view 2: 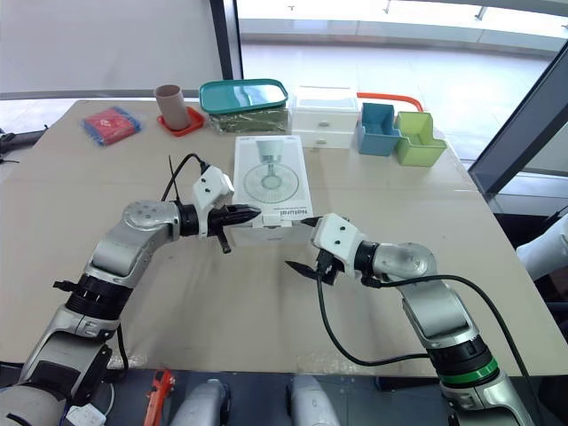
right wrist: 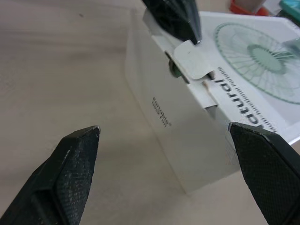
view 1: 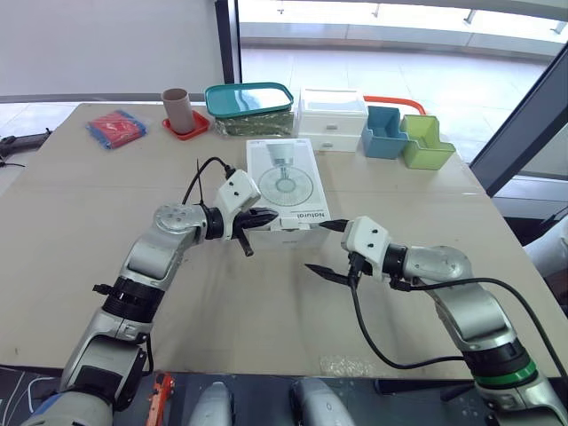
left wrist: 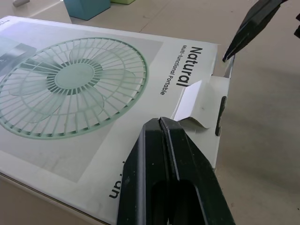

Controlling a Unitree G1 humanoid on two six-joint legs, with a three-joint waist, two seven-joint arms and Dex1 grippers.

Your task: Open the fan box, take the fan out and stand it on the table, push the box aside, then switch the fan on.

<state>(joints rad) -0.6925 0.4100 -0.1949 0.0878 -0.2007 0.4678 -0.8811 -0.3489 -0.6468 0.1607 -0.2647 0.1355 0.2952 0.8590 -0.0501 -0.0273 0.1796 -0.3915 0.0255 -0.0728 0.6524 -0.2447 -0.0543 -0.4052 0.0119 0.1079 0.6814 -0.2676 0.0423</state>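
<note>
The white fan box [view 1: 282, 185], with a fan printed on its top, lies flat in the middle of the table. At its near end a small white tab flap [left wrist: 191, 101] sticks up, curled. My left gripper [view 1: 264, 217] is shut, and its tips [left wrist: 161, 123] rest on the box top right beside that flap. My right gripper [view 1: 328, 250] stands wide open just in front of the near end face [right wrist: 178, 122], apart from it. One right fingertip [left wrist: 253, 23] hovers by the box's near right corner.
Along the far edge stand a red-and-blue cloth [view 1: 116, 128], a brown cup on a red coaster [view 1: 177, 110], a teal-lidded container [view 1: 249, 99], a white drawer box [view 1: 332, 118], a blue bin [view 1: 383, 133] and a green bin [view 1: 426, 142]. Bare table lies on both sides of the box.
</note>
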